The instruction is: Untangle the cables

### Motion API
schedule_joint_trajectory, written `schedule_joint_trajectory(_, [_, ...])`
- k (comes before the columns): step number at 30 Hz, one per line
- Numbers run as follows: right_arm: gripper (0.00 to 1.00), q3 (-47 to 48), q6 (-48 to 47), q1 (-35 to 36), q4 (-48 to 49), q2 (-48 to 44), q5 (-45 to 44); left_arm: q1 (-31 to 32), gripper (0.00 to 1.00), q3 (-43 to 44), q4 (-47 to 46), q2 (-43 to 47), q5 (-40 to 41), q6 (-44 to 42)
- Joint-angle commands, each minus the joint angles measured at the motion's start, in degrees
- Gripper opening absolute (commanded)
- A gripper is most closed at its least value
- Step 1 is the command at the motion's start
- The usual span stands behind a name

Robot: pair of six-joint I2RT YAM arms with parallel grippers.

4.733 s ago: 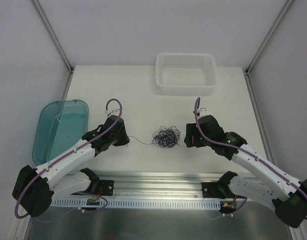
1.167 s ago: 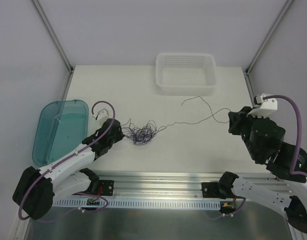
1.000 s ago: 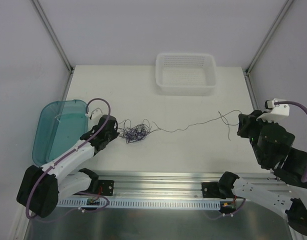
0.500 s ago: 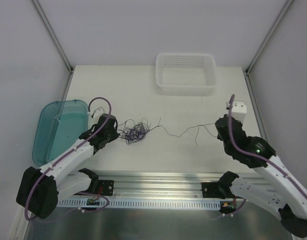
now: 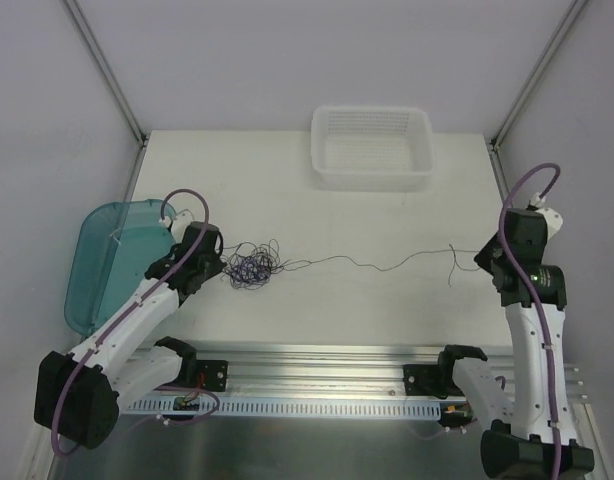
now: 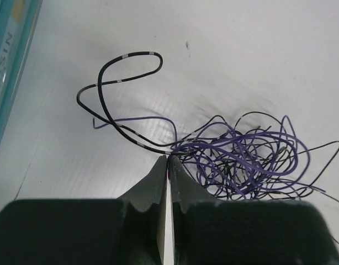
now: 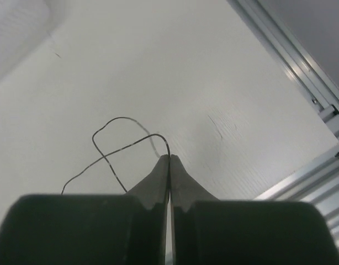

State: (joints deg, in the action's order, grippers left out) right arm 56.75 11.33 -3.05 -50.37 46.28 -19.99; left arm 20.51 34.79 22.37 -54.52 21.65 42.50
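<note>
Since both grippers are pinched shut on wire, the left gripper [image 6: 167,161] on strands at the edge of the clump [image 6: 247,160] and the right gripper [image 7: 169,157] on one black strand [image 7: 106,158], your job, as I judge it, is to draw that strand free without dragging the whole knot along. Pull rightward low and slowly, with the left side as your steady anchor. Ease off if the clump tightens instead of feeding out: wire this thin could slip from the jaws or cinch. The top view gives you what neither wrist does. The clump lies on the table [image 5: 287,200] left of centre, near the bin [image 5: 117,250], and the strand runs from it across to the right gripper near the right edge, slightly wavy, so not taut. Only the left wrist view shows the purple and black loops and one black loop [image 6: 136,53] lying clear of the knot. The right wrist view and the top view both show the strand's tail curling beyond the jaws.
</note>
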Motion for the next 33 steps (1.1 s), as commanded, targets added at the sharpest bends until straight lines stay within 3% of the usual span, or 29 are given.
schedule_joint_trajectory(1, [0.01, 8.7, 0.3, -2.4, 0.8, -1.5, 4.9, -0.4, 0.00, 2.0, 1.7, -3.0, 0.2, -1.3])
schedule_joint_trajectory(3, [0.01, 12.6, 0.0, -2.6, 2.2, -1.2, 8.1, -0.4, 0.00, 2.1, 1.7, -3.8, -1.4, -1.6])
schedule_joint_trajectory(6, [0.01, 15.8, -0.6, -2.4, 3.8, 1.3, 22.9, -0.4, 0.00, 3.3, 1.2, -4.8, -5.6, -3.5])
schedule_joint_trajectory(8, [0.01, 16.4, -1.7, -2.1, 4.4, 2.9, 26.5, -0.2, 0.00, 4.3, 0.6, -4.9, -7.8, -4.6])
schedule_joint_trajectory(12, [0.01, 18.5, -4.1, -2.1, 2.9, 0.7, 16.4, -0.3, 0.00, 3.2, 0.7, -5.3, -3.8, -5.8])
schedule_joint_trajectory(16, [0.01, 26.3, -6.1, -2.7, 1.5, -0.6, 13.9, -0.3, 0.00, 1.3, 0.7, -8.1, -3.3, -2.3])
schedule_joint_trajectory(20, [0.01, 37.7, -5.1, -2.7, 2.1, 0.7, 21.5, -0.3, 0.00, 2.0, -0.1, -13.8, -5.3, -1.7])
schedule_joint_trajectory(25, [0.01, 43.7, -2.3, -2.7, 6.2, 1.4, 31.6, -0.3, 0.00, 2.6, -1.5, -18.9, -5.7, -1.7])
schedule_joint_trajectory(29, [0.01, 41.1, -0.4, -2.7, 8.5, 1.0, 35.8, 0.6, 0.00, 2.6, -2.9, -18.3, -8.9, -2.7])
schedule_joint_trajectory(33, [0.01, 28.3, 1.3, -2.7, 11.2, -0.3, 42.7, 4.2, 0.00, 3.6, -3.7, -15.1, -11.7, -3.6])
